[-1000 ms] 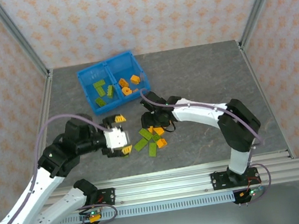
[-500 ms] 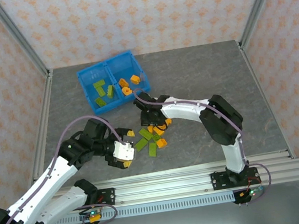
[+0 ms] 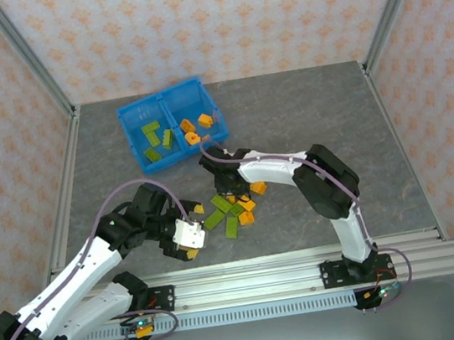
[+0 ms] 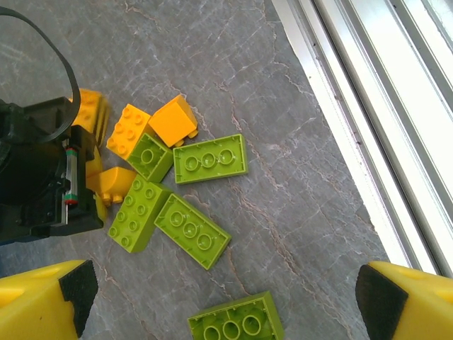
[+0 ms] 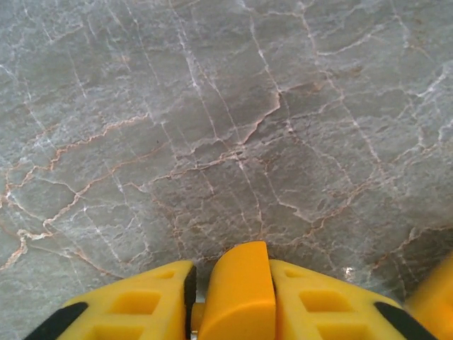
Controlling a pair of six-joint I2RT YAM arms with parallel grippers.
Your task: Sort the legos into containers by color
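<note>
Orange lego [image 5: 237, 283] is being gripped by the closed right pincer [image 5: 231, 282]; lift straight up before carrying it to the orange compartment [image 3: 186, 101].

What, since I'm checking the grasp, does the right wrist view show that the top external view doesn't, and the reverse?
Right wrist: an orange lego pinched in the right gripper, close up. Top external: the blue bin, green legos in its left compartment and orange ones in its right, the loose pile on the table, and the open left gripper. Both: the gray marbled table and the right gripper, near the bin from above.
</note>
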